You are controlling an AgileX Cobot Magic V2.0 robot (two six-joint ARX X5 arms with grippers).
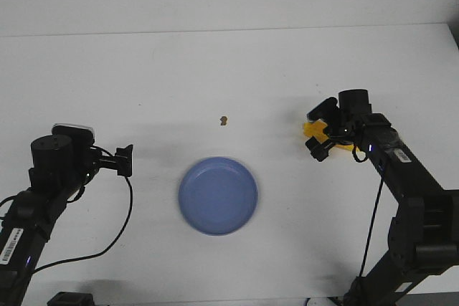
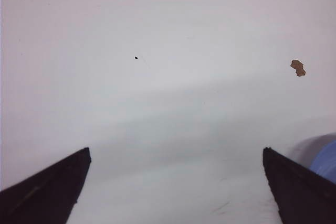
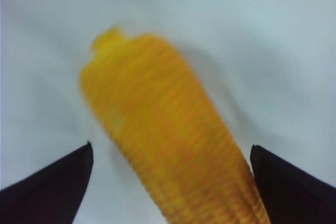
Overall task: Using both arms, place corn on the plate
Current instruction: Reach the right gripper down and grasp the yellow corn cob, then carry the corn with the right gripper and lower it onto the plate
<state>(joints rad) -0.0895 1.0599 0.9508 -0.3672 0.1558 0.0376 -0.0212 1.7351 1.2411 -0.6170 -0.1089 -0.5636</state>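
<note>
The periwinkle-blue plate (image 1: 218, 195) lies empty at the table's front middle; its rim shows in the left wrist view (image 2: 326, 162). The yellow corn (image 1: 313, 130) lies on the table at the right, mostly hidden by my right gripper (image 1: 320, 130). In the right wrist view the corn (image 3: 168, 150) lies between the open jaws (image 3: 170, 156), with a gap on one side and the other finger close to it. My left gripper (image 1: 126, 160) is open and empty over bare table, left of the plate; its fingers (image 2: 50, 192) show wide apart.
A small brown crumb (image 1: 224, 120) lies on the white table behind the plate; it also shows in the left wrist view (image 2: 298, 67). The table's far edge runs along the back, its right edge near the right arm.
</note>
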